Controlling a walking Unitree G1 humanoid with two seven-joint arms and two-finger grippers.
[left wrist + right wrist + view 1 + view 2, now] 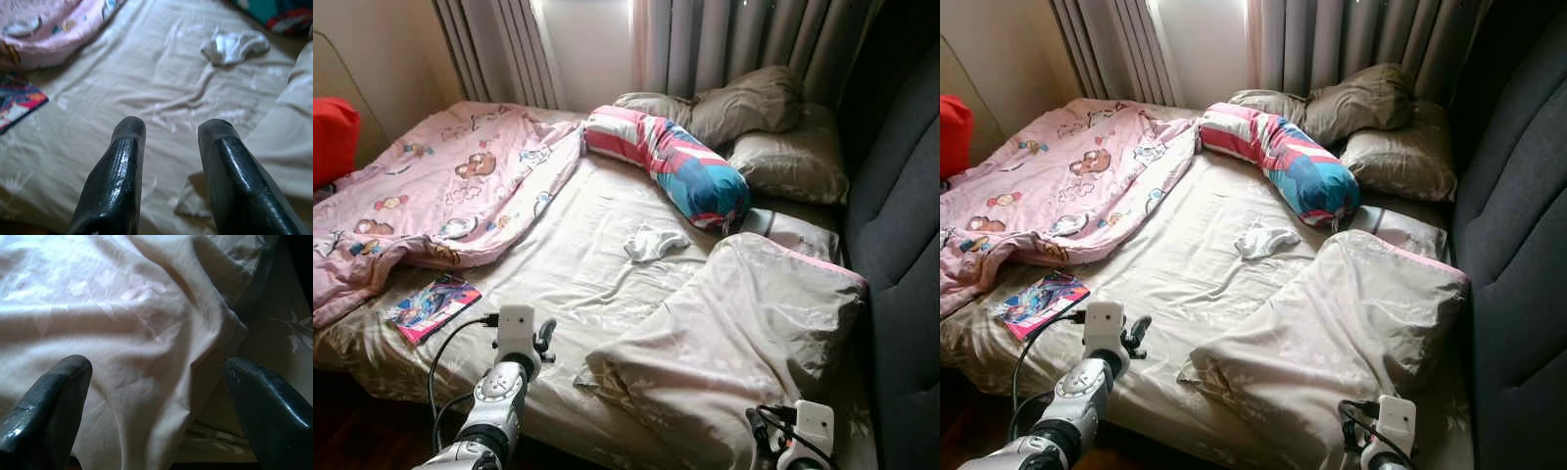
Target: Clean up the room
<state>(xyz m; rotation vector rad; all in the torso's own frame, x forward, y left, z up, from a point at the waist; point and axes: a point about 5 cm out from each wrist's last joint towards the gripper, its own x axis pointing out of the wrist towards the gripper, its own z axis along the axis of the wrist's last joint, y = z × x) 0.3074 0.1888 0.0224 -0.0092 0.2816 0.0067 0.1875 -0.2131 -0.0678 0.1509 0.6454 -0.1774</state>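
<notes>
A small white crumpled cloth point(653, 242) lies in the middle of the beige bed sheet point(578, 264). A colourful magazine point(433, 306) rests near the bed's front left edge, by a rumpled pink cartoon blanket point(450, 186). A striped pink and blue bolster point(671, 162) lies across the head end. My left gripper point(171, 129) hovers open over the sheet's front edge, the cloth point(234, 46) well ahead of it. My right gripper point(156, 367) is wide open just above a large beige pillow point(744, 333) at the front right, with nothing between its fingers.
Two grey-brown pillows point(754, 117) and a flat grey item point(793, 233) sit by the dark padded headboard point(901, 225) on the right. Curtains point(734, 39) hang behind the bed. A red object point(333, 137) stands at the far left. Dark floor point(352, 431) runs below the front edge.
</notes>
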